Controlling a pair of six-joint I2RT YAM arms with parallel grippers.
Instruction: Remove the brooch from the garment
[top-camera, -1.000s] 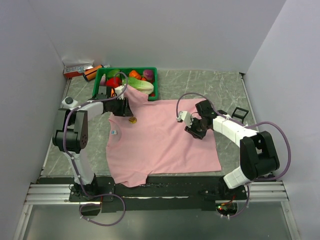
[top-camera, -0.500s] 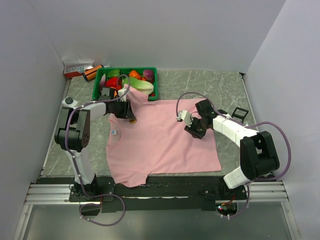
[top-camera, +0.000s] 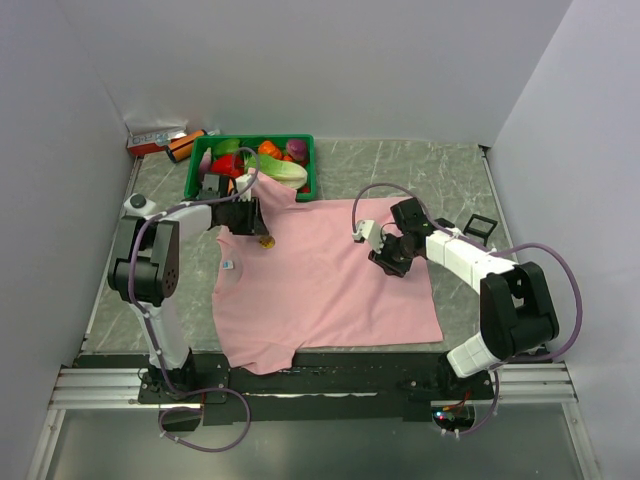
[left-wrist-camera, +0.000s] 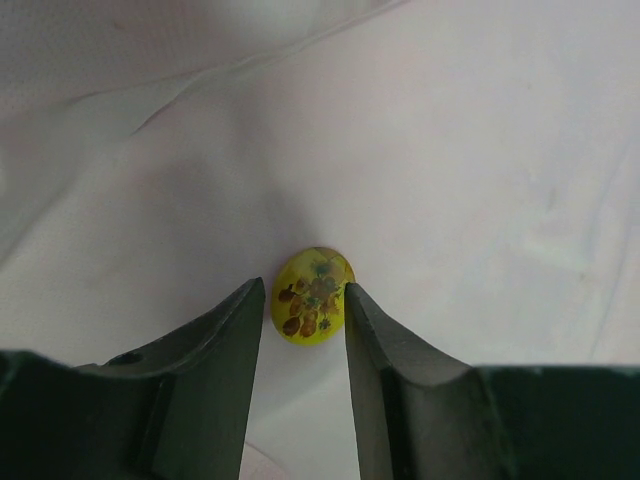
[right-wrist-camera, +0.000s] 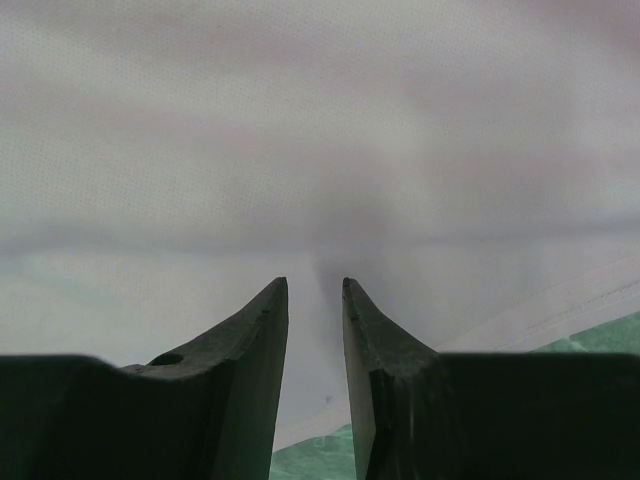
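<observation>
- The table (top-camera: 400, 165) has a grey-green marbled top, with pale walls on three sides.
- The garment (top-camera: 320, 280) is pink and lies spread flat across the middle of the table. Its collar is toward the left and its hem toward the right. One sleeve points back at the bin and the other points at the near edge.
- The left arm (top-camera: 175, 215) reaches in over the collar end, and the right arm (top-camera: 470, 262) reaches in over the hem end.
- The bin (top-camera: 309, 150) is green and stands at the back left, full of coloured toy produce. The far sleeve comes right up to its front wall.
- A red-and-white box (top-camera: 155, 140) and an orange item (top-camera: 185, 147) lie in the back left corner to the left of the bin.
- A small black frame (top-camera: 481, 226) lies on the bare table just right of the garment.
- The right claw (right-wrist-camera: 315, 285) is down on the cloth near the hem edge, with its jaws a narrow gap apart. I cannot tell whether any cloth is pinched between them.
- The left claw (left-wrist-camera: 304, 288) has its jaws on either side of the brooch, close against its edges. I cannot tell whether they actually grip it.
- A white tag (top-camera: 229, 265) shows at the collar.
- The brooch (left-wrist-camera: 312, 295) is a yellow oval with a brown flower pattern. It sits on the garment near the collar, on the bin side.
</observation>
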